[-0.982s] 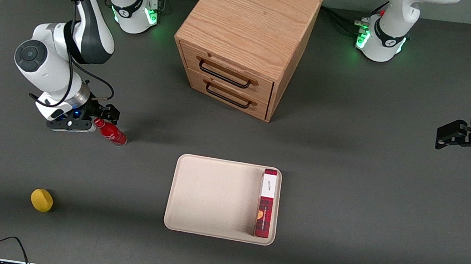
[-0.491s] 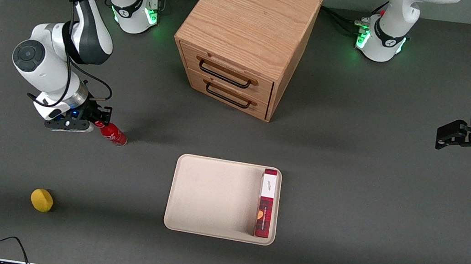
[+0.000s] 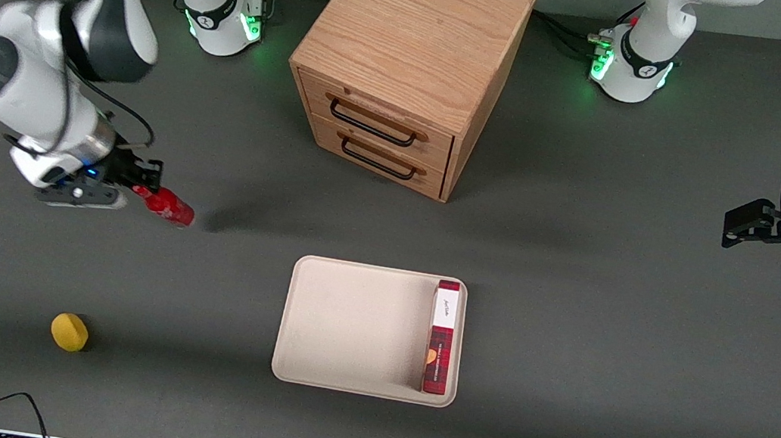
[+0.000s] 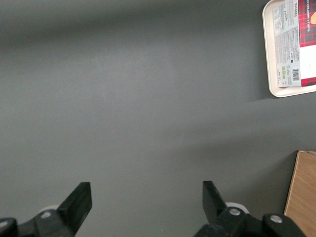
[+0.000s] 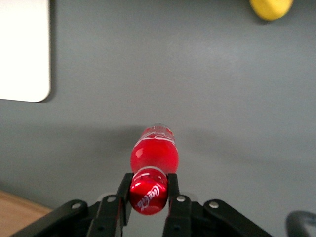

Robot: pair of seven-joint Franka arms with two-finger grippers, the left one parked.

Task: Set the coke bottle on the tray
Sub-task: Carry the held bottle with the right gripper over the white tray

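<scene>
The end effector [image 3: 139, 185] is clamped on the neck of the coke bottle [image 3: 165, 206], holding it just under the cap and lifted off the table [image 3: 581, 276] toward the working arm's end. From the bottle, the tray [image 3: 352, 328] lies at about four o'clock in the front view, well apart. A good carry keeps the bottle upright and sets it on the bare cream area, clear of the plaid box [image 3: 442, 337] along one rim. A yellow ball [image 3: 70, 332] sits nearer the camera; the wooden cabinet [image 3: 409, 61] stands farther off on the dark grey mat.

one bottle [image 3: 164, 206], one tray [image 3: 345, 327], one box [image 3: 442, 337]
</scene>
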